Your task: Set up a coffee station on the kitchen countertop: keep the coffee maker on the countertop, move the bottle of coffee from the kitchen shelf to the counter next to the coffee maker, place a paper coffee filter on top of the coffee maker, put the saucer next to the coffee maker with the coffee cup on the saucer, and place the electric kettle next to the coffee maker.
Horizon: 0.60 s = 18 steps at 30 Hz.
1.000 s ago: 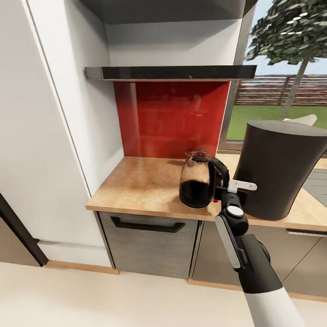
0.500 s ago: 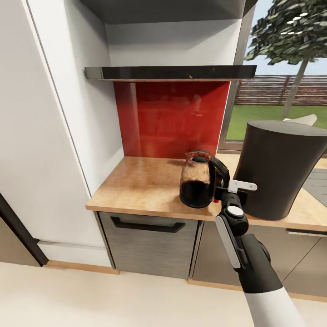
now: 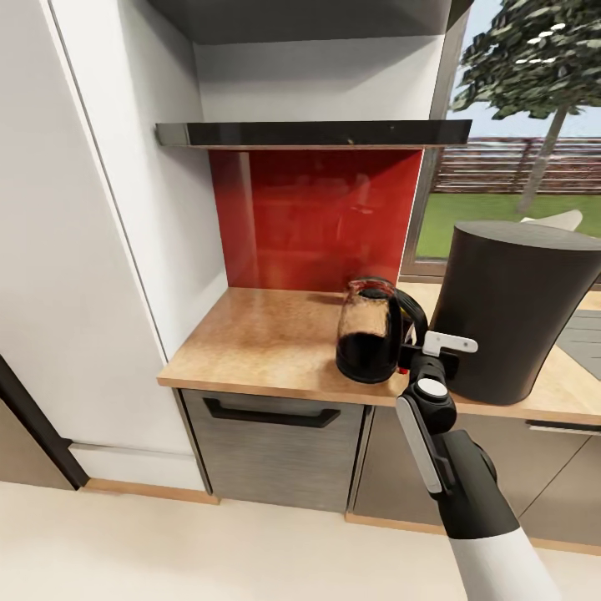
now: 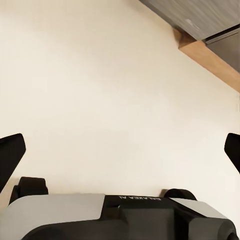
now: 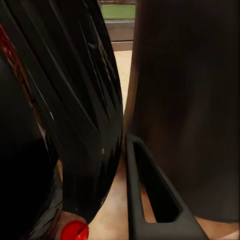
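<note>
Since a second ago, the rounded smoky glass electric kettle [image 3: 369, 331] with its black loop handle has been shifting a little to the right along the light wood-grain kitchen countertop [image 3: 259, 342], and it is now sitting closer to the tall dark grey coffee maker [image 3: 511, 309], with the right gripper [image 3: 427, 355] moving the same way. In the head view, that gripper is reaching in at the kettle's handle side, its white housing [image 3: 451, 341] lying across the narrow gap between kettle and coffee maker. In the right wrist view, the black kettle handle [image 5: 82, 115] is looming very close, the small red switch [image 5: 74, 231] is glowing at its foot, one dark finger [image 5: 150, 200] is resting low beside the handle with the coffee maker's dark wall [image 5: 190, 100] just beyond, and whether the jaws are clamping the handle I cannot tell. The kettle is standing upright near the counter's front edge, above the grey cabinet drawer [image 3: 271, 446] and in front of the glossy red backsplash [image 3: 313, 217]. In the left wrist view, the left gripper [image 4: 120, 155] is hanging with its dark fingertips [image 4: 10, 155] spread wide, holding nothing, over the pale cream floor [image 4: 100, 90].
</note>
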Tool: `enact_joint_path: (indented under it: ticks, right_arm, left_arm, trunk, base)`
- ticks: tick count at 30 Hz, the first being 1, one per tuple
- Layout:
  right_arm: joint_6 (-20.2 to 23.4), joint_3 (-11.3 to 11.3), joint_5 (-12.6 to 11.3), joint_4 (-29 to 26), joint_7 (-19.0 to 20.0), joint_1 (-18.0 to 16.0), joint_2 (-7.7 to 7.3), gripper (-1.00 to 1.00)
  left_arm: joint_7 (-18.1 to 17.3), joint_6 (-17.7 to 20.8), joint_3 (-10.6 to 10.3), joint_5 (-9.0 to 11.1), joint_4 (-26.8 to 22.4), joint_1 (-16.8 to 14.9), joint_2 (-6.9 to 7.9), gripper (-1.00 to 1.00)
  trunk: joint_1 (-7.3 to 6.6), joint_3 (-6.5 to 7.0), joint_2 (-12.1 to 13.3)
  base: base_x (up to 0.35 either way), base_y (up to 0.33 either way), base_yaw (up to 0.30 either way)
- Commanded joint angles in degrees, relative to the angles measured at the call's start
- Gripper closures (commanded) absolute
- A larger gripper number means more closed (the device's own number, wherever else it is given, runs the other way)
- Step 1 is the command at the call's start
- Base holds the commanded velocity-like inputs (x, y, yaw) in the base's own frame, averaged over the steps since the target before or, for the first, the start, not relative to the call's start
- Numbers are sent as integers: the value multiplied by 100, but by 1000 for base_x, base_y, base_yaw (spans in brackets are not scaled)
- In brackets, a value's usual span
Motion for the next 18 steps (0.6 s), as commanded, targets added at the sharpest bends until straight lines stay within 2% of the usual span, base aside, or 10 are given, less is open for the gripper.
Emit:
enact_joint_path:
  ticks: [1,8,13,18]
  right_arm:
    - [12,10,-20,-8,-57,-7,-1,100]
    - [12,10,-21,-8,-58,-7,-1,100]
    - [12,10,-21,-8,-58,-7,-1,100]
    - [8,10,-21,-8,-58,-7,-4,100]
  left_arm:
    - [-10,-41,-26,7,7,-4,1,-100]
    - [-12,-41,-28,7,7,-4,1,-100]
    - [-12,-41,-28,7,7,-4,1,-100]
    - [-16,-41,-29,7,7,-4,1,-100]
  trunk:
    - [0,-6,-4]
    - [0,-6,-4]
    - [110,-96,-205]
    - [110,-96,-205]
  base:
    - [0,0,0]
    - [0,0,0]
    - [0,0,0]
    - [0,0,0]
